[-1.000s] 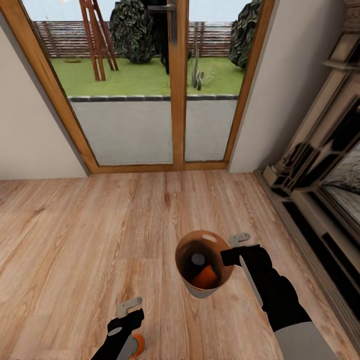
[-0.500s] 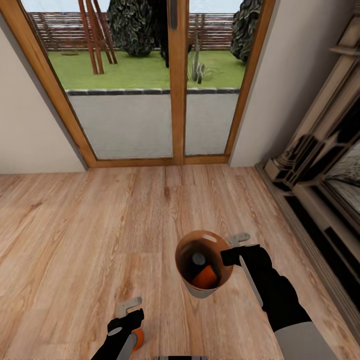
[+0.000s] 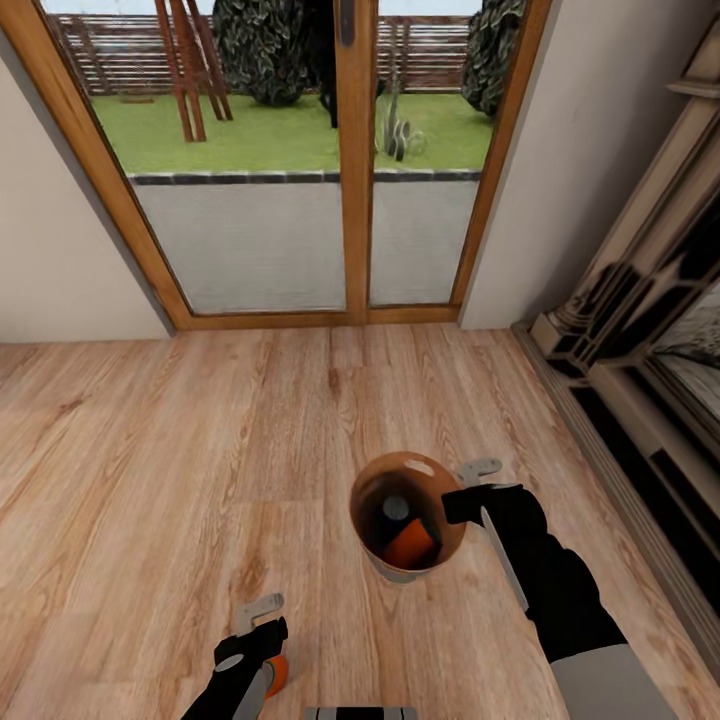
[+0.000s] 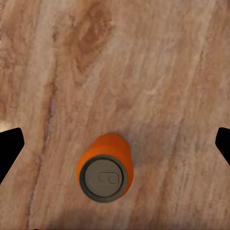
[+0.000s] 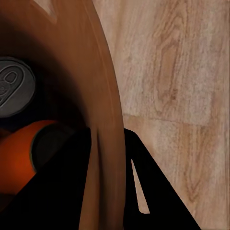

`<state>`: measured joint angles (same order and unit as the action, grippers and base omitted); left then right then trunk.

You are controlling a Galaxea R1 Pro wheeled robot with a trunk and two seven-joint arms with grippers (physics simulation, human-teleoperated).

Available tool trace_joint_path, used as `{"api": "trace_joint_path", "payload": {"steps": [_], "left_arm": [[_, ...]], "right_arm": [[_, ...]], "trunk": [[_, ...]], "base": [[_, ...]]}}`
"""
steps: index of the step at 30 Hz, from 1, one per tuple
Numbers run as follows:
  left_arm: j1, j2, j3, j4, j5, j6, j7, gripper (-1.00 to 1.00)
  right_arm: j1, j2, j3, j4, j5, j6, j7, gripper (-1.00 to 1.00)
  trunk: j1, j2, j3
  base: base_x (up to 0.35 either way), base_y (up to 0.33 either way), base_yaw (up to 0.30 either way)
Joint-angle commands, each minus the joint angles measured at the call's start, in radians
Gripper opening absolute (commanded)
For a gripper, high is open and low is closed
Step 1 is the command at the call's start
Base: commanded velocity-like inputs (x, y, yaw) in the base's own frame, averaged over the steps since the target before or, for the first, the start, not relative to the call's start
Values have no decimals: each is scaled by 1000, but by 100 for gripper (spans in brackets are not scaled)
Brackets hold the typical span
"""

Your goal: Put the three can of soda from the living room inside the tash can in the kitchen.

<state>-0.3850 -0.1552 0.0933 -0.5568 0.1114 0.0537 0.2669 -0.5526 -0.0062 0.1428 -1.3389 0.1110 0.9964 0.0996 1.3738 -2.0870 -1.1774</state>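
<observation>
— Right pincer (image 3: 472, 492)?
— Clamped on the bin (image 3: 407, 520) rim, one finger inside the wall, one outside, as seen in the right wrist view (image 5: 103, 158). Bin held upright above the floor (image 3: 160, 450), coppery inside facing up.

— Cans in the bin?
— Two visible. One upright, grey top (image 3: 396, 507) showing; one orange can (image 3: 408, 545) lying tilted beside it. Same pair in the right wrist view: grey top (image 5: 13, 93) and orange body (image 5: 24, 160), touching or nearly so.

— Third can?
— Standing upright on the floor (image 4: 103, 165), under the left arm, low in the head view (image 3: 275, 675).

— Left pincer (image 3: 258, 612)?
— Spread wide, gripping nothing. Fingertips (image 4: 9, 143) at both edges of the left wrist view, can between them and clear of both.

— Surroundings?
— Living room: wood-framed glass doors (image 3: 355, 160) straight ahead, lawn beyond, fireplace surround (image 3: 640, 340) at the right, pale wall (image 3: 50, 260) at the left.
</observation>
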Motion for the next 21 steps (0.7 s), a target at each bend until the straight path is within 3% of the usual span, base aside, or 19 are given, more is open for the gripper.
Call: {"api": "trace_joint_path", "payload": {"steps": [1,21], "left_arm": [[0,0,0,0,0,0,0,100],[0,0,0,2,-1,-1,0,100]], "right_arm": [[0,0,0,-4,-21,1,3,-100],[0,0,1,-22,-19,1,3,-100]], "trunk": [[0,0,0],[0,0,0]], "base": [[0,0,0],[-49,0,0]]}}
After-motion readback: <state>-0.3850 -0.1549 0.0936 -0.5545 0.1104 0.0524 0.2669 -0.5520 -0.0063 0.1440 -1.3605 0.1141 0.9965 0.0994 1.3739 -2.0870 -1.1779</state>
